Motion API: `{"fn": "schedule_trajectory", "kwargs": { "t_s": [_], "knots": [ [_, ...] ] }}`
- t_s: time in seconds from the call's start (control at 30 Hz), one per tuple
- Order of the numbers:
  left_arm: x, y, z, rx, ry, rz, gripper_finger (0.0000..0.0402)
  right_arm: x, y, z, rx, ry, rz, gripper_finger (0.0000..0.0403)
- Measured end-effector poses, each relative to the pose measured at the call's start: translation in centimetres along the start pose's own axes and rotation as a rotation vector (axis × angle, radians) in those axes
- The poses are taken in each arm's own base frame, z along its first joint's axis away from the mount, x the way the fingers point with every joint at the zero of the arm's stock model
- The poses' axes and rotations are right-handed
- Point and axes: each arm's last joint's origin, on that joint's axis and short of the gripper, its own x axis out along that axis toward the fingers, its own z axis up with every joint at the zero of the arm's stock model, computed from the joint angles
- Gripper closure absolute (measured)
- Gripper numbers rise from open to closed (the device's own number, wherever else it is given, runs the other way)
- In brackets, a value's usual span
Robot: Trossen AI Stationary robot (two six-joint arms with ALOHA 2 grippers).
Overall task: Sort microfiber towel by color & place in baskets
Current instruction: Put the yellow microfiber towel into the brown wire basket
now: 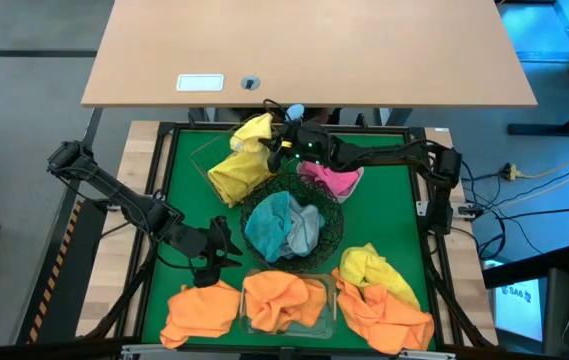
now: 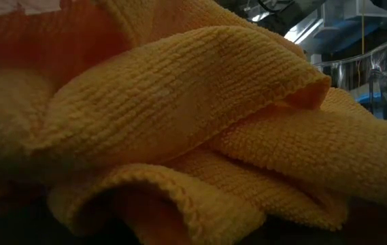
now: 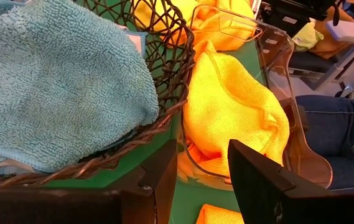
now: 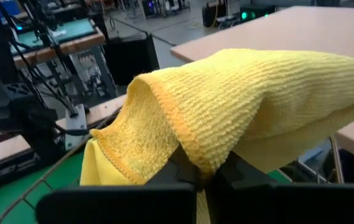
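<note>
Teal towels [image 1: 284, 226] fill the black bowl [image 1: 330, 226] beside the left claw [image 1: 216, 243], which is part open. Right claw [image 1: 286, 142] pinches a yellow towel [image 1: 244, 160] over the copper basket [image 1: 201, 157].

yellow towel [image 4: 251, 106]: ribbed matt microfiber cloth, stitched hem
teal towel [image 3: 52, 81]: fuzzy matt cloth
black wire bowl [image 3: 180, 74]: dark wire
clear tub [image 3: 276, 56]: glossy see-through plastic
table mat [image 1: 384, 215]: flat matt green
</note>
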Motion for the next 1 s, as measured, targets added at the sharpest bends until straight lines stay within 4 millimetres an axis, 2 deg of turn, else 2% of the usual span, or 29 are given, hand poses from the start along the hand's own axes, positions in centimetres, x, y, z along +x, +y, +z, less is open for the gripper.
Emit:
{"fn": "schedule_trajectory", "kwargs": {
  "t_s": [0.13, 0.43, 0.6, 0.8, 1.0],
  "knots": [
    [0.0, 0.0, 0.0, 0.0, 0.0, 0.0, 0.0266, 0.0, 0.0, -0.1, 0.0, 0.009, -0.002, 0.0371],
    [0.0, 0.0, 0.0, -0.001, 0.001, -0.001, 0.0266, 0.0, -0.2, -0.7, 0.034, 0.077, -0.018, 0.0227],
    [0.0, 0.0, 0.0, -0.001, 0.001, -0.001, 0.0266, -0.1, -0.3, -1.3, 0.03, 0.135, -0.031, 0.0173],
    [0.0, -0.1, -0.1, -0.009, 0.018, -0.025, 0.0266, -0.4, -0.3, -1.6, 0.025, 0.229, -0.048, 0.0153],
    [0.0, -0.2, -0.2, -0.034, 0.041, -0.057, 0.0266, -0.9, 0.3, 0.2, 0.018, 0.473, -0.025, 0.0157]
  ]
}}
